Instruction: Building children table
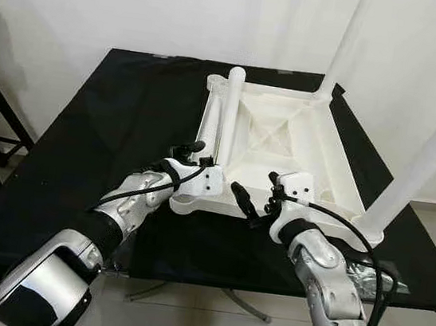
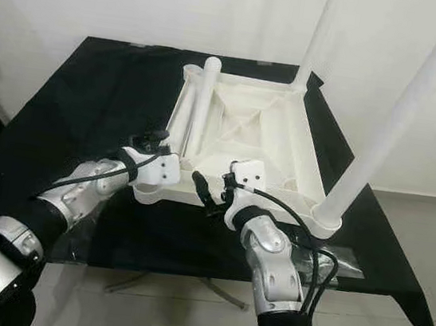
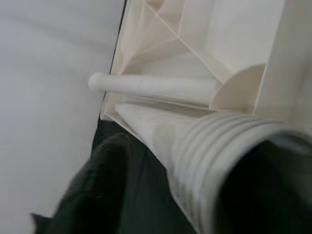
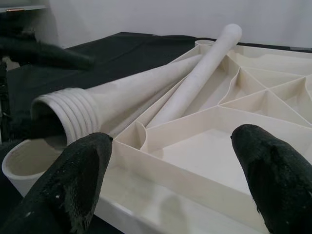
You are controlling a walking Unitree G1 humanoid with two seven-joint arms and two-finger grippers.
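White walls stand behind a black table (image 1: 86,129). On it lies the upside-down white tabletop (image 1: 285,140), with two legs already standing up in its far and right corners. Your left end effector (image 1: 195,156) is open at a loose leg's ribbed end, not yet gripping it; the empty corner socket (image 4: 22,168) sits just below and beside that end. Another leg (image 4: 204,68) lies inside the frame. Your right end effector (image 1: 249,203) waits close by with fingers (image 4: 80,168) spread apart. Next, I think, grip the leg, tip it upright and twist its ribbed end into the socket.
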